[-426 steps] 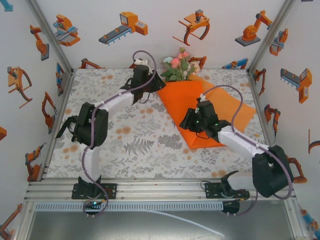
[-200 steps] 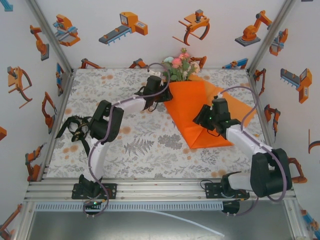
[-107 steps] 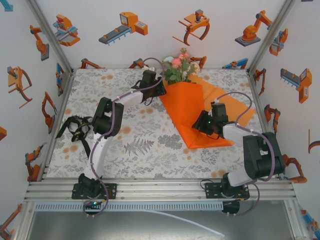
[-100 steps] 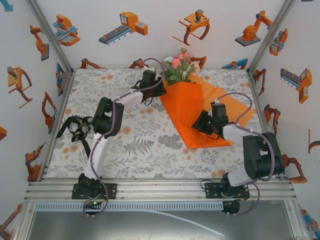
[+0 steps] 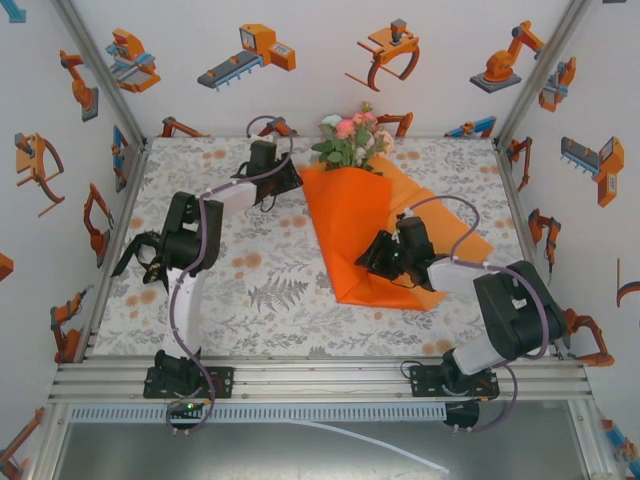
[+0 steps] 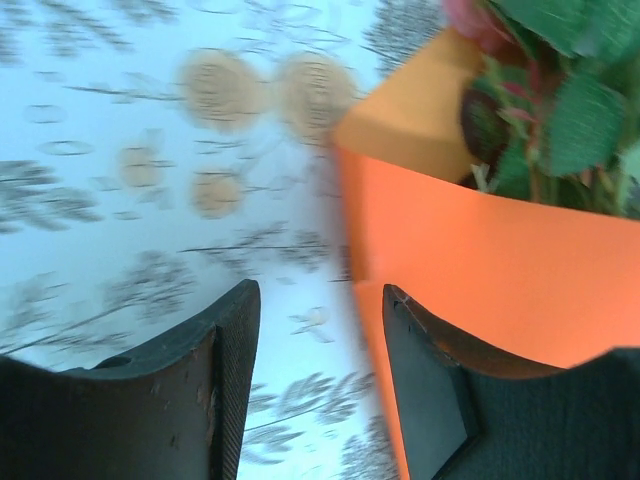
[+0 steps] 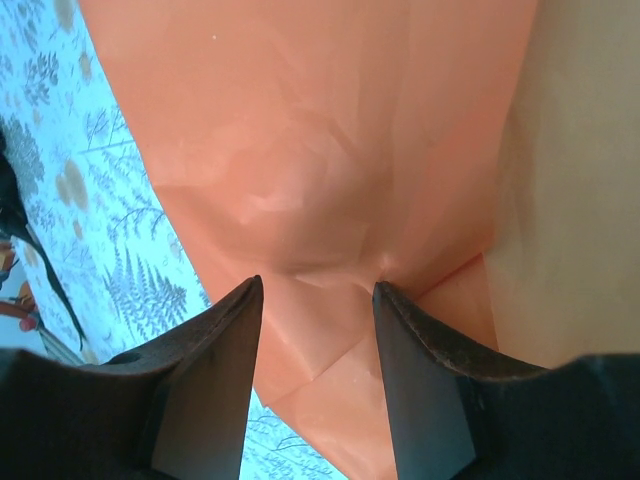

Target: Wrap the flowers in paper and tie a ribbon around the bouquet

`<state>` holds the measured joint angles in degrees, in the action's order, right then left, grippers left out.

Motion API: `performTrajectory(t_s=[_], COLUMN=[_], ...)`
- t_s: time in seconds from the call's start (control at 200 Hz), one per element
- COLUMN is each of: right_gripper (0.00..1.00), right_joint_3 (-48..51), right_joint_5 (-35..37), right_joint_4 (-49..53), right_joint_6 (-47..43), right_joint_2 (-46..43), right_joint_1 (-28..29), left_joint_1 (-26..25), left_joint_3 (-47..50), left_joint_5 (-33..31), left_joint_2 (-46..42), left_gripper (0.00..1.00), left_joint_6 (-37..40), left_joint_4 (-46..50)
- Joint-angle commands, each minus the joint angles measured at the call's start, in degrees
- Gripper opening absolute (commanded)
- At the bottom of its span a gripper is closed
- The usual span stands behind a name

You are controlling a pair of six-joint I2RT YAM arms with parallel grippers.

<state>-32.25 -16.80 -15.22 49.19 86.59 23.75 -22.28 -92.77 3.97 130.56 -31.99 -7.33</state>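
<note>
— Two grippers, one bouquet [image 5: 345, 220]: where does each stand?

— The left gripper [image 6: 320, 295] sits just beside the bouquet's wide end, at its left edge. Its jaws are apart, with tablecloth [image 6: 120, 200] and the edge of the paper [image 6: 480, 260] between them, nothing clamped.

— And the right?

— The right gripper [image 7: 315, 285] hangs over the bouquet's narrow near part, jaws apart, crumpled paper just past its tips. Whether the tips touch it, I cannot tell.

— The flowers?

— The flowers [image 5: 350, 138] stick out of the bouquet's wide far end, and the ribbon [image 5: 138, 252] lies on the tablecloth well to the bouquet's left.
</note>
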Motion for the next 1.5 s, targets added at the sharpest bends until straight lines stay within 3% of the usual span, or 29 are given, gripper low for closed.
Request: performTrajectory(t_s=[0.0, 0.19, 0.345, 0.641, 0.741, 0.896, 1.016, 1.121, 1.201, 1.312, 1.492], right_gripper=[0.47, 0.5, 0.52, 0.53, 0.53, 0.57, 0.61, 0.66, 0.69, 0.73, 0.74], right_joint_3=[-0.8, -5.4, -7.9, -11.9, -13.4, -15.0, -17.6, -20.2, -21.7, -22.8, -23.3], right_joint_5=[2.0, 9.2, 10.9, 11.8, 12.0, 9.4, 4.1, -1.5, -4.9, -3.4, -3.2], right_joint_4=[1.3, 12.2, 16.5, 20.7, 25.4, 31.1, 35.0, 36.1, 35.6, 35.3, 33.3], right_joint_6=[3.7, 1.3, -1.0, -2.6, -4.1, -8.9, -12.0, -16.8, -19.3, -18.9, -18.8], right_joint_2=[0.2, -5.9, -10.0, -13.4, -16.5, -19.6, -15.8, -9.4, -4.8, 0.5, 6.7], right_joint_1=[1.8, 1.7, 1.8, 0.3, -5.9, -22.9, -38.0, -47.1, -51.2, -54.5, -54.9], left_joint_1=[2.4, 3.2, 1.8, -7.4, -12.4, -21.1, -26.2, -29.3, -31.0, -32.2, -32.4], left_joint_3=[2.8, 5.6, 14.2, 25.5, 26.9, 28.3, 28.1, 27.9, 28.1, 28.4, 29.9], left_joint_5=[1.1, 5.2, 6.0, 3.1, 3.0, -2.5, -4.0, -4.5, -4.9, -4.5, -5.3], left_joint_2=[-3.0, -8.7, -16.7, -29.6, -32.0, -33.4, -32.8, -32.5, -32.5, -31.5, -29.9], left_gripper=[0.52, 0.53, 0.53, 0.54, 0.54, 0.55, 0.56, 0.57, 0.58, 0.67, 0.77], left_joint_6=[0.5, 0.8, -2.0, 0.8, 3.2, 7.8, 10.3, 11.6, 13.5, 15.3, 16.7], left_joint_4=[-0.3, -1.5, -6.3, -6.9, -5.5, -2.9, -2.9, -3.4, -4.1, -5.2, -8.1])
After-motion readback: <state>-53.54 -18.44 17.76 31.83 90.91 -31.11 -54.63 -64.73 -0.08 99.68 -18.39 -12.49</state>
